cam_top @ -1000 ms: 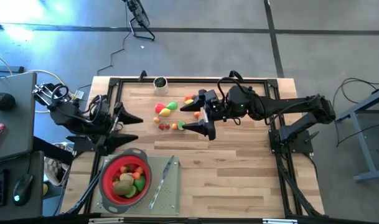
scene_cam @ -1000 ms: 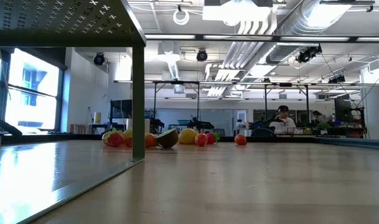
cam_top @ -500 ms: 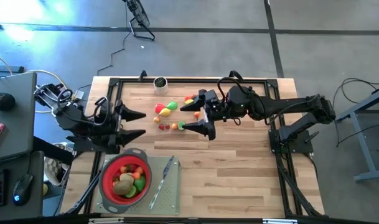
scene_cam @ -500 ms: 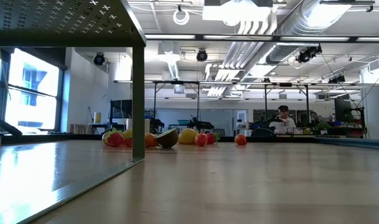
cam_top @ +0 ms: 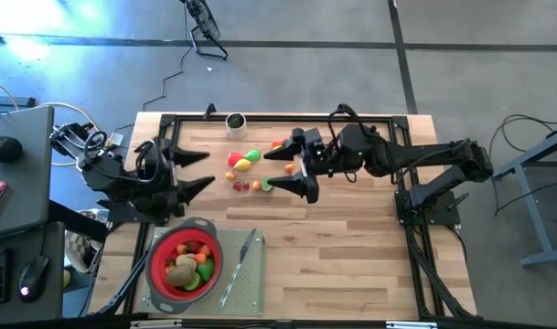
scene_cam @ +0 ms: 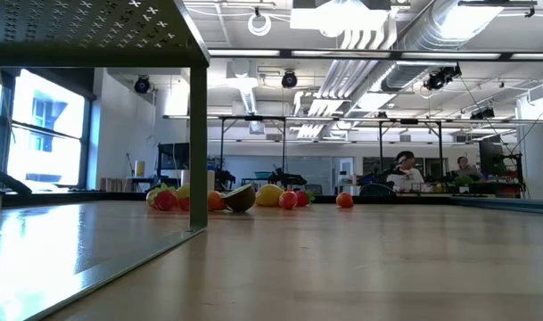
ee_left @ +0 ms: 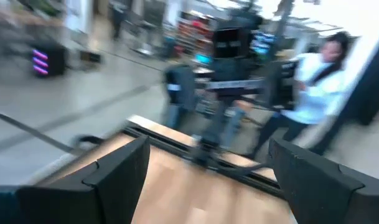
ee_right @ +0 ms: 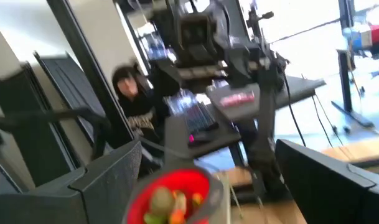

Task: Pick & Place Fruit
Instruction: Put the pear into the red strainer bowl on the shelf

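Loose toy fruit (cam_top: 244, 161) lies at the table's far middle: yellow, green, red and orange pieces, which the low view shows as a row (scene_cam: 240, 197). More fruit fills the red strainer (cam_top: 185, 260) at the near left, also in the right wrist view (ee_right: 170, 194). My right gripper (cam_top: 271, 170) hangs open and level above the loose fruit, its fingers pointing toward the table's left (ee_right: 208, 152). My left gripper (cam_top: 210, 169) is open over the table's left side, raised and pointing right and slightly far (ee_left: 208, 146). Neither touches anything.
The strainer stands on a grey board (cam_top: 246, 291) with a slim knife (cam_top: 241, 265) beside it. A small cup (cam_top: 235, 122) stands at the far edge. Bare wood lies at the near right (cam_top: 351, 265). People show in the room beyond the table (ee_left: 317, 93).
My left gripper has swung its fingers toward the table's far edge and rolled a little, staying in place and open. The right arm and the fruit have kept still.
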{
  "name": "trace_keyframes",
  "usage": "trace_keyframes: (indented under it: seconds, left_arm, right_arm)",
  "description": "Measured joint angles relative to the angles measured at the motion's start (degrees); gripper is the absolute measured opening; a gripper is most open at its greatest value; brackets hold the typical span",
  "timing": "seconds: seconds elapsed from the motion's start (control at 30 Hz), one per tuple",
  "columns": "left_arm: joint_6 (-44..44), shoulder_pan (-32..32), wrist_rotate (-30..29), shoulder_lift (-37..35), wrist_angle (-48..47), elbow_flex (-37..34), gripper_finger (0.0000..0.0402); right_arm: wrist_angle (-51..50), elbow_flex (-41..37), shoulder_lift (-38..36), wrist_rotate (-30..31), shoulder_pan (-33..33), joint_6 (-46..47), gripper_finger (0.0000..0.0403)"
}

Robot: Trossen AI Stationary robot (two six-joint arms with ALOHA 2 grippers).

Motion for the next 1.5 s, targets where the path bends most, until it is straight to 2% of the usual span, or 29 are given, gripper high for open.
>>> trace_keyframes:
  seconds: [0.1,0.2,0.3,0.43,0.6,0.7,0.77,0.9,1.0,1.13,1.27,1.37,1.5]
  left_arm:
    - [5.6,0.0,-7.6,-0.9,0.0,0.0,0.0321]
    - [8.8,0.0,-13.2,-2.5,0.0,0.0,0.0321]
    - [10.2,0.0,-13.7,-4.6,-1.0,0.0,0.0321]
    - [9.6,0.0,-13.9,-8.3,-5.7,0.0,0.0321]
    - [7.1,0.0,-15.8,-11.8,-10.9,0.0,0.0321]
    - [7.2,0.0,-15.8,-12.3,-12.4,0.0,0.0321]
    - [7.2,0.0,-16.0,-12.3,-12.9,0.0,0.0321]
    - [7.2,0.0,-17.0,-12.3,-14.4,0.0,0.0321]
    - [7.2,0.0,-17.0,-12.3,-16.0,0.0,0.0321]
    - [7.4,0.0,-17.0,-12.6,-16.7,0.0,0.0321]
    - [7.2,0.0,-15.3,-14.3,-17.1,0.0,0.0321]
    - [7.2,0.0,-13.3,-15.5,-18.0,0.0,0.0321]
    - [7.2,0.0,-14.3,-15.6,-18.1,0.0,0.0321]
  right_arm:
    - [3.3,0.0,0.0,0.5,0.0,-0.5,0.0362]
    - [3.9,0.0,0.0,5.4,-0.1,-3.7,0.0362]
    - [4.8,0.0,0.0,9.2,-0.2,-8.4,0.0362]
    - [6.3,0.0,0.0,8.7,-0.2,-12.8,0.0362]
    - [7.0,0.0,0.0,8.7,-0.1,-13.1,0.0362]
    - [8.5,0.0,0.0,10.7,-0.1,-13.4,0.0362]
    - [8.1,0.0,0.0,16.2,-0.2,-15.3,0.0362]
    - [1.3,0.0,0.0,34.2,-2.0,-17.1,0.0362]
    - [-6.7,0.0,0.0,41.6,-4.6,-14.2,0.0362]
    - [-13.0,0.0,0.0,40.9,-8.0,-6.9,0.0362]
    - [-16.5,0.0,0.0,36.6,-11.8,-0.3,0.0362]
    - [-19.2,0.0,0.0,35.2,-14.6,3.0,0.0362]
    - [-24.3,0.0,0.0,33.7,-18.7,5.3,0.0362]
